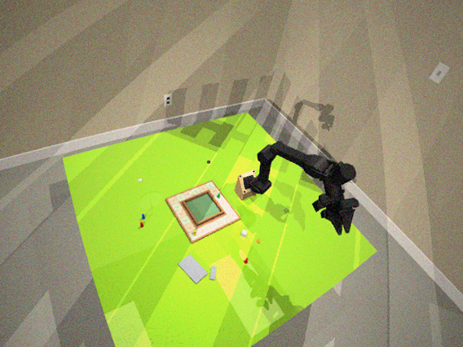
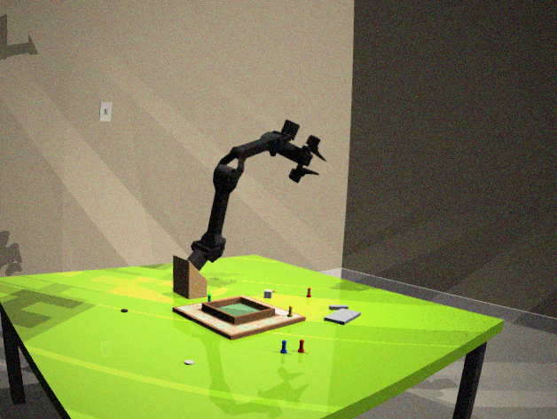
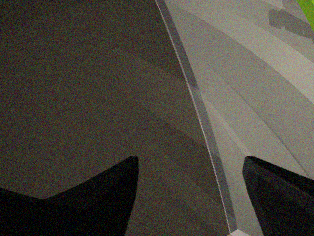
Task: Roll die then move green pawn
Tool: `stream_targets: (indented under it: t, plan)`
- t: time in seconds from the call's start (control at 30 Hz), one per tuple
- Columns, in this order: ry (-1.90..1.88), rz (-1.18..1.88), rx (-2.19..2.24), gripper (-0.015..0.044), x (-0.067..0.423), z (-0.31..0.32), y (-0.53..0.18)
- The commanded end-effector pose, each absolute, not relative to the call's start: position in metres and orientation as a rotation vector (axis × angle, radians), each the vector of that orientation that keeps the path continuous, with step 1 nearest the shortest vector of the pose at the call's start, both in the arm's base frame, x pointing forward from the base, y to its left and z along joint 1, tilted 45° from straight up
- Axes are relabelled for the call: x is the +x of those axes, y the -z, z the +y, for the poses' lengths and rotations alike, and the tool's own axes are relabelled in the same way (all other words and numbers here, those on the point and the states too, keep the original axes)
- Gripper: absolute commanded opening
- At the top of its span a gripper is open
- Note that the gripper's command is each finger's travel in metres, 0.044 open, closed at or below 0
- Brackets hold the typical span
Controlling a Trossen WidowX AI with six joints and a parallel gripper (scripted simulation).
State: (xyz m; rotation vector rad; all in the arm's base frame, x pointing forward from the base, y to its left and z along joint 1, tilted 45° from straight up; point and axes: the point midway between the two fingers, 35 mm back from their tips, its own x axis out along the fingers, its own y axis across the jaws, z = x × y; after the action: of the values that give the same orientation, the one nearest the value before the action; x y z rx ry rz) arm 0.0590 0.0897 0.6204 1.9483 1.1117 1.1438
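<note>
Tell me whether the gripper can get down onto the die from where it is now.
Probably yes. The gripper hangs open and empty, high above the table, while the die sits alone beside the board, nothing over it or crowding it.

Your arm [image 2: 219,202] rises steeply from its base near the desk's far edge, bends at the elbow and reaches out level, high above the desk toward its right edge. Your gripper [image 2: 313,162] hangs up there in the air, touching nothing. Its fingers stand partly apart with nothing between them, and they point out past the desk's edge, slightly downward.
</note>
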Motion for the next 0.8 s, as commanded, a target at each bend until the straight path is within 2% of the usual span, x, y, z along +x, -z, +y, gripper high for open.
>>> stream_targets:
  t: [0.0, 0.2, 0.4, 0.77]
  plan:
    - [-1.164, 0.901, 1.55, 0.0275, 0.041, 0.139, -0.582]
    - [-1.102, 0.742, 0.999, 0.0275, 0.05, 0.202, -0.503]
    - [-1.015, 0.742, 0.538, 0.0275, 0.084, 0.235, -0.411]
    - [-0.982, 1.009, 0.018, 0.0275, 0.148, 0.21, -0.239]
